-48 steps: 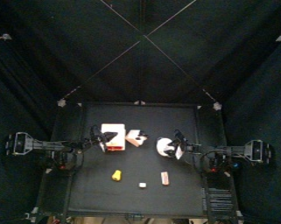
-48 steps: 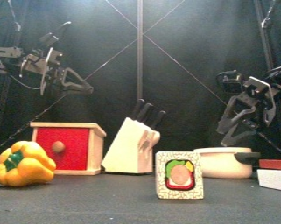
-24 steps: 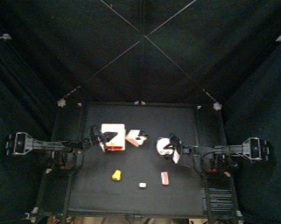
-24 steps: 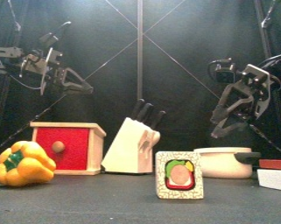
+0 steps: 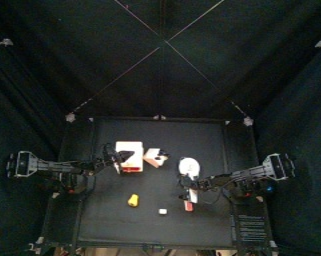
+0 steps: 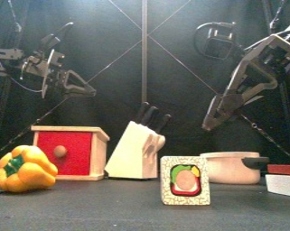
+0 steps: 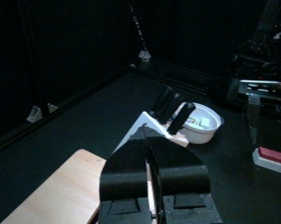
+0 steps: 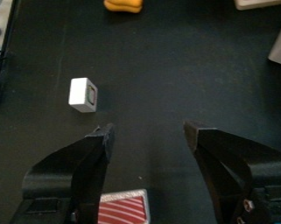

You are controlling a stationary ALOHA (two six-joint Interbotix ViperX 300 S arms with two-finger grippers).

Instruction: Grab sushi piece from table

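The sushi piece [image 6: 184, 180], a white square with a red rim and green and yellow filling, stands upright at the front of the table [image 5: 109, 130]. In the top view it is a small white block [image 5: 163, 211]. In the right wrist view it lies [image 8: 81, 94] ahead of my right gripper [image 8: 149, 136] and off to one side, clear of the open, empty jaws. My right gripper [image 5: 203, 190] hangs above the table's front right part. My left gripper [image 7: 149, 173] is shut and empty, resting high at the left [image 5: 72, 172].
A yellow pepper [image 6: 24, 170], a red box [image 6: 71, 151], a knife block [image 6: 140, 149] and a white pot [image 6: 235, 167] stand on the table. A red and white block [image 5: 190, 204] lies just under my right gripper, and shows in its wrist view [image 8: 129, 210].
My right arm has swung forward and inward, from beside the white pot to above the red and white block. The left arm has not moved.
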